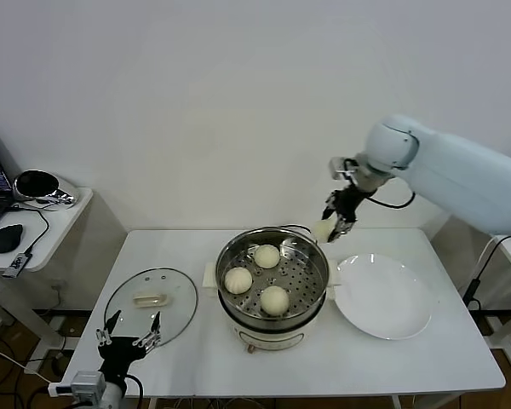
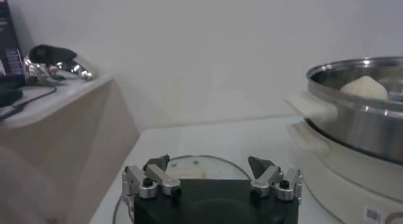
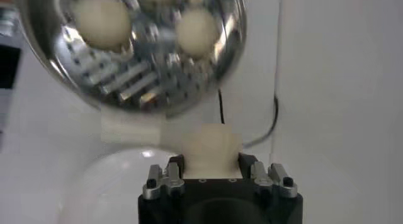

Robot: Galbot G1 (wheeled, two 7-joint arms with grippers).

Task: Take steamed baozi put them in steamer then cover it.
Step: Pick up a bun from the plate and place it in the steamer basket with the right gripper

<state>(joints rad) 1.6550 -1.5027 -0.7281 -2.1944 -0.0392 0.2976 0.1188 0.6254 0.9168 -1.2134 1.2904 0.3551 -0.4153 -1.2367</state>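
The steamer [image 1: 319, 277] sits mid-table on its cream pot base and holds three baozi [image 1: 266, 256], [image 1: 238, 279], [image 1: 274, 300]. My right gripper [image 1: 335, 224] is shut on the fourth baozi [image 1: 324, 230] and holds it in the air just past the steamer's back right rim; the right wrist view shows this baozi [image 3: 211, 150] between the jaws with the steamer [image 3: 135, 87] beyond. The glass cover [image 1: 179, 294] lies flat on the table left of the steamer. My left gripper [image 1: 129, 339] is open and empty, low at the cover's near edge [image 2: 211, 168].
An empty white plate [image 1: 383, 296] lies right of the steamer. A side table [image 1: 43, 226] with a mouse, cables and a shiny object stands at the left. A black cord runs behind the pot.
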